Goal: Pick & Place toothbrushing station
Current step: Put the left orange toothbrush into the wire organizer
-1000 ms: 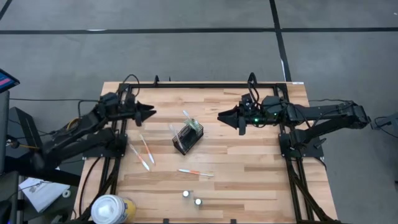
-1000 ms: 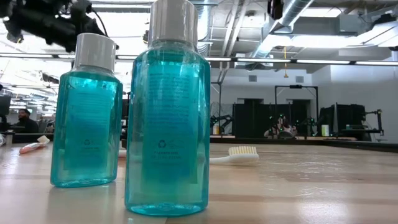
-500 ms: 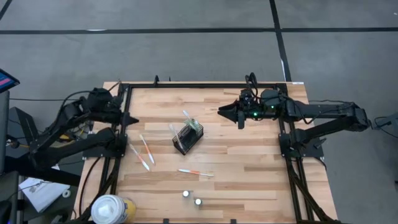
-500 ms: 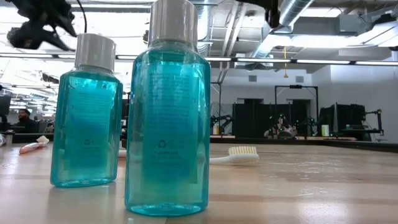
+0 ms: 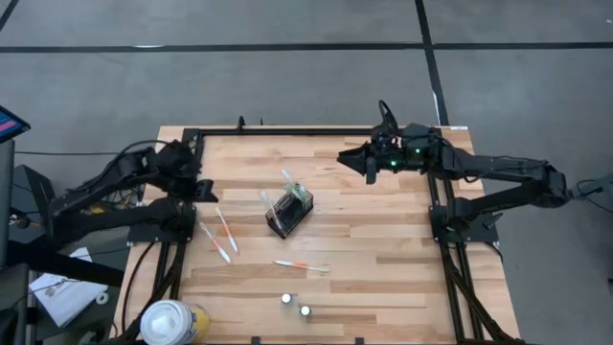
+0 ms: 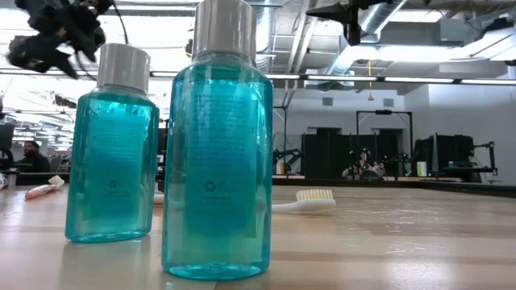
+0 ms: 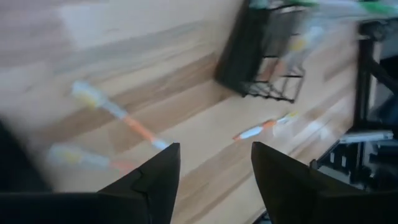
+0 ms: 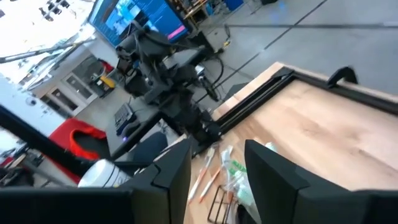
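- The small black wire holder [image 5: 289, 212] stood near the middle of the wooden table [image 5: 383, 259]. Some brushes with green parts [image 5: 287, 178] stuck out of it.
- Two toothbrushes [image 5: 220, 235] lay side by side on the table, on the left arm's side of the holder. One more toothbrush [image 5: 302, 266] lay alone, nearer the front edge.
- The left gripper [image 5: 194, 184] was over the left edge of the table, apart from the brushes. Its fingers [image 7: 152, 180] stood apart with nothing between them.
- The right gripper [image 5: 350, 159] hung up high over the far part of the table, well apart from the holder. Its fingers [image 8: 171, 171] stood apart too, and held nothing.
- What could go wrong, I think: the brushes are thin and lie flat, so fingers may slide off them or push them away.
- The two brushes lie very close, so a grab at one may knock the other.
- The holder is light and already has brushes in it. A bump from a gripper, or a brush pushed in crooked, may tip it.
- Two small bottles [image 5: 295, 305] of blue liquid stood near the front edge. In the low view they hid much of the table.
- A big white and yellow tub [image 5: 172, 322] sat at the front left corner, out of the way.
- Nothing stood between the grippers and the loose brushes.
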Controlling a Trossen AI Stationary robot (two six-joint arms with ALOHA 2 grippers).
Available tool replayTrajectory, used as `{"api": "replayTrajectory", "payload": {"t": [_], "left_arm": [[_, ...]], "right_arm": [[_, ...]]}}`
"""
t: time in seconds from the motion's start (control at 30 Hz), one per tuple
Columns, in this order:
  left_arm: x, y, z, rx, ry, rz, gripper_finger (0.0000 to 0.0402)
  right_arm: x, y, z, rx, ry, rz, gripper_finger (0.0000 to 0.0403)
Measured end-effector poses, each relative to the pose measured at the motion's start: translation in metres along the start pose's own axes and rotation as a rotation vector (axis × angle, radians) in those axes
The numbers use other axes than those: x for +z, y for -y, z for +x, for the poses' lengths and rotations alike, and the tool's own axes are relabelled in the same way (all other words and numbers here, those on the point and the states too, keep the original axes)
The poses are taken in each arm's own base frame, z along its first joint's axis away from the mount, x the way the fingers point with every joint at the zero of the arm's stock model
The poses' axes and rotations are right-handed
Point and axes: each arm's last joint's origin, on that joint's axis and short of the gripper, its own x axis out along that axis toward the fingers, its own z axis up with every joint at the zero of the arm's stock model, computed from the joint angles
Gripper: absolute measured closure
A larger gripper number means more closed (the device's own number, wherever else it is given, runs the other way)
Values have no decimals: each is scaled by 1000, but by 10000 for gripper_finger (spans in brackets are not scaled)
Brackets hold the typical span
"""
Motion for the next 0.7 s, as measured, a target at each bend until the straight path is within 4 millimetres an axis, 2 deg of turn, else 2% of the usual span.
{"api": "replayTrajectory", "payload": {"t": [0.1,0.33,0.43,0.6,0.7], "left_arm": [[-2,7,4,-44,-51,170,221],[-15,23,26,5,-217,798,222],[-18,26,36,67,-271,948,222],[-28,18,61,218,-485,1131,222],[-31,19,70,321,-476,1163,222]], "right_arm": [[1,6,-1,33,-50,6,261],[5,15,-3,121,-134,1,264],[6,16,-4,145,-150,5,262],[6,16,-4,152,-153,11,265],[6,16,-4,152,-152,29,266]]}}
